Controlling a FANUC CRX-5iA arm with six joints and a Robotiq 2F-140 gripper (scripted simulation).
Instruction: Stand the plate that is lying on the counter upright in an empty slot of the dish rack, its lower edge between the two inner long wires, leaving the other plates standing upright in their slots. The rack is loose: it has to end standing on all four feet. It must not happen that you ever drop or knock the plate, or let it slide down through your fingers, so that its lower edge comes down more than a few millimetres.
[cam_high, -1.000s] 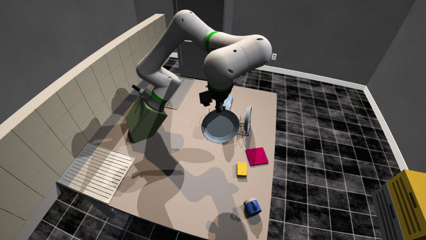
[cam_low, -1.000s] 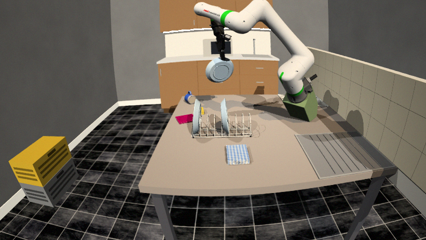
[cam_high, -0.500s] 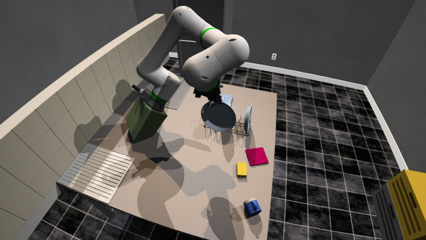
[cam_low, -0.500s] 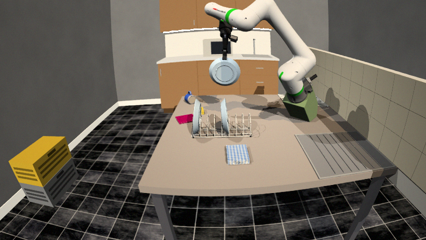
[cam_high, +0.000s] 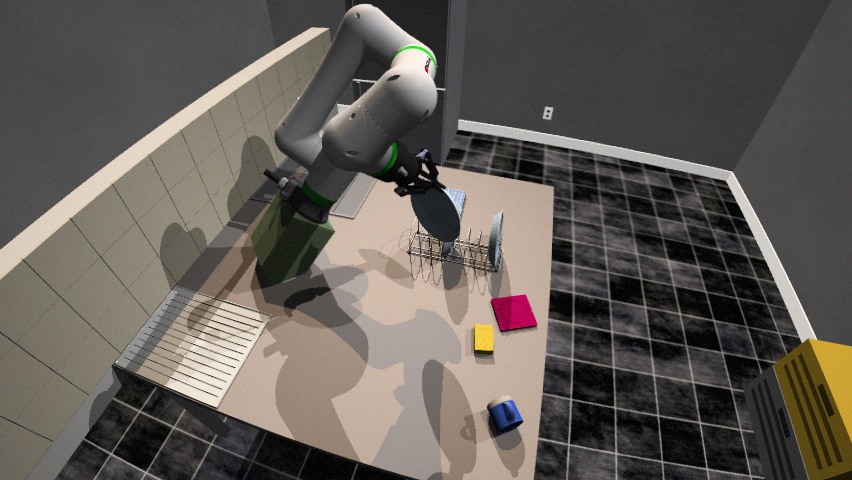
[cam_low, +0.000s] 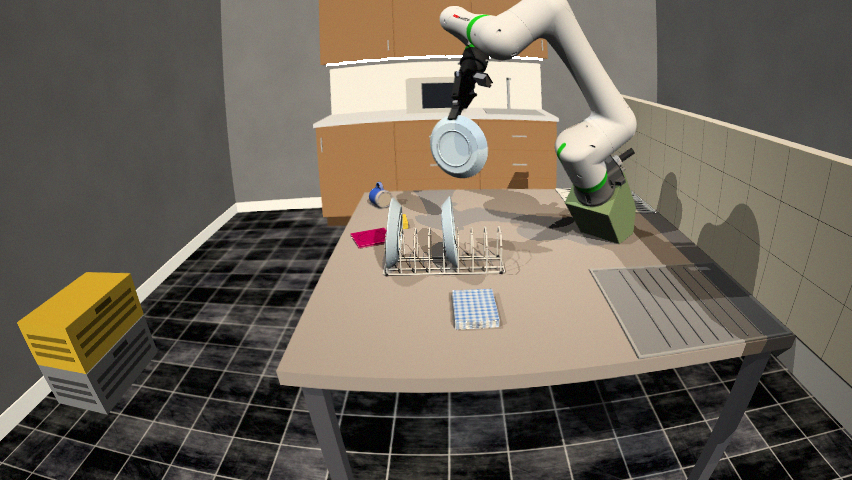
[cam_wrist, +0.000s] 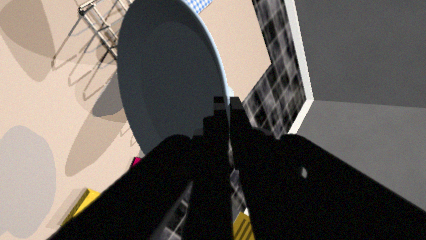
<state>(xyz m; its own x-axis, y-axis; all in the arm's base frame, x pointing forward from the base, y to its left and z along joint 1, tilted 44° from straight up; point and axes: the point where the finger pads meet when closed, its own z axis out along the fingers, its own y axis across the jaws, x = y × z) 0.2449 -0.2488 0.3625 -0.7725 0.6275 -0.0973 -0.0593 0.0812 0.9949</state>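
Note:
My gripper (cam_high: 440, 184) (cam_low: 454, 115) (cam_wrist: 225, 112) is shut on the rim of a pale blue plate (cam_high: 436, 215) (cam_low: 456, 147) (cam_wrist: 172, 75). The plate hangs tilted below the fingertips, high above the counter, and touches neither rack nor counter. The wire dish rack (cam_high: 471, 260) (cam_low: 476, 273) (cam_wrist: 102, 29) stands on the counter (cam_high: 381, 333) (cam_low: 381, 351). One plate (cam_high: 496, 239) (cam_low: 393, 233) stands upright at its end, and another plate (cam_low: 448, 233) stands upright near its middle, mostly hidden behind the held plate in the top view. Several slots show no plate.
A blue checked cloth (cam_high: 457, 197) (cam_low: 475, 308) lies beside the rack. A magenta cloth (cam_high: 513, 312) (cam_low: 368, 237), a yellow sponge (cam_high: 484, 338) (cam_wrist: 80, 205) and a blue mug (cam_high: 505, 415) (cam_low: 376, 195) lie beyond its other side. The green arm base (cam_high: 292, 244) (cam_low: 602, 215) stands near the tiled wall.

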